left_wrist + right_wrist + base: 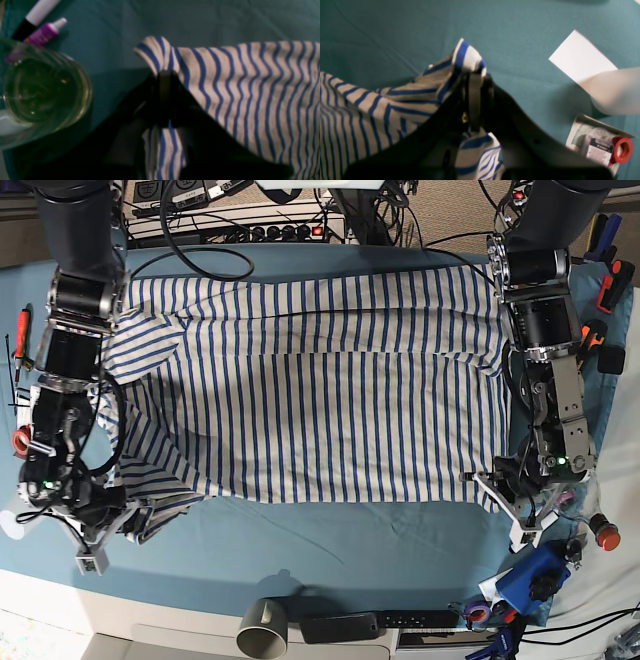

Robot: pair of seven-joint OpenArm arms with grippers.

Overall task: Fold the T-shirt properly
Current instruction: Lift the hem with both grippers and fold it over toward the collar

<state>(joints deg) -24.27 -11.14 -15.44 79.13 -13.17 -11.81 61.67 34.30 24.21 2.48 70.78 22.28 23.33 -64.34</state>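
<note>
On the base view's left, the right gripper [110,525] pinches a bunched corner of the white, blue-striped short-sleeved cotton T-shirt [320,390], which lies spread across the teal cloth-covered table [330,545] between the two arms. A red-handled screwdriver [20,330] lies at the table's far left edge, a red tape ring [20,442] below it. Near the front edge, a grey cup [263,627] lies on its side beside a black remote-like bar [385,623]. At right, the left gripper [520,505] is clamped on the shirt's opposite lower corner, with blue and purple clutter [530,575] just beyond it.

The right wrist view alone shows a white paper sheet [580,56] on the cloth and a small open box [597,142] holding a red tape roll [622,150], near the gripper but apart from the shirt. The left wrist view, blurred, adds a clear glass jar [45,92], a purple tube with white cap [45,32] and a black-and-white marker [35,17] just beside the pinched corner.
</note>
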